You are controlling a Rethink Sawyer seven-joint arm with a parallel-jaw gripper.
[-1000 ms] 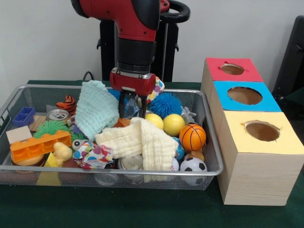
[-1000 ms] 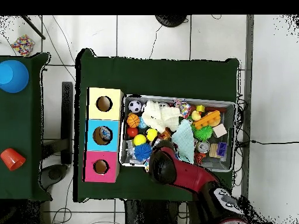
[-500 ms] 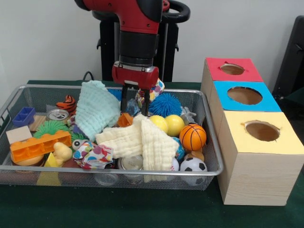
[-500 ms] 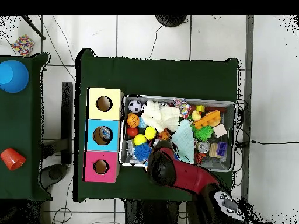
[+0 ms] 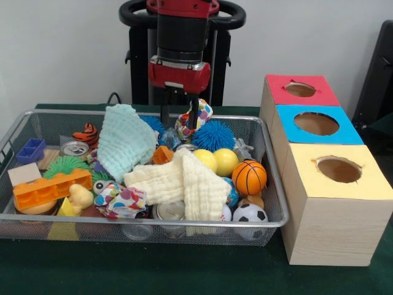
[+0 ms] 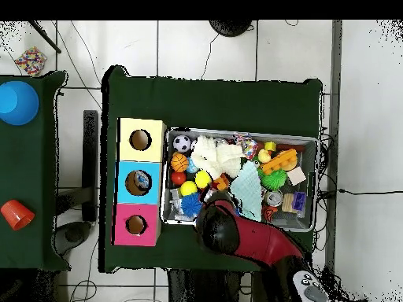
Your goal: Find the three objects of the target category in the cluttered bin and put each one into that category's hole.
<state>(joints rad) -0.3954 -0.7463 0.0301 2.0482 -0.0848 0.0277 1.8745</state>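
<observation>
Many toys and cloths fill the wire bin [image 5: 274, 184]; jaws [image 5: 178, 123] hold nothing.

A dark green table [image 5: 153, 273] carries a wire mesh bin [image 5: 270, 184] full of toys, with a wooden box [image 5: 325, 209] topped red, blue and yellow just beside it.

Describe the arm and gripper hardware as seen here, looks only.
Sawyer arm: black cylindrical wrist section under a red housing. The gripper has a red, rounded block body with a small pale label on its face and two thin dark fingers. From overhead the arm is red with black joints.
</observation>
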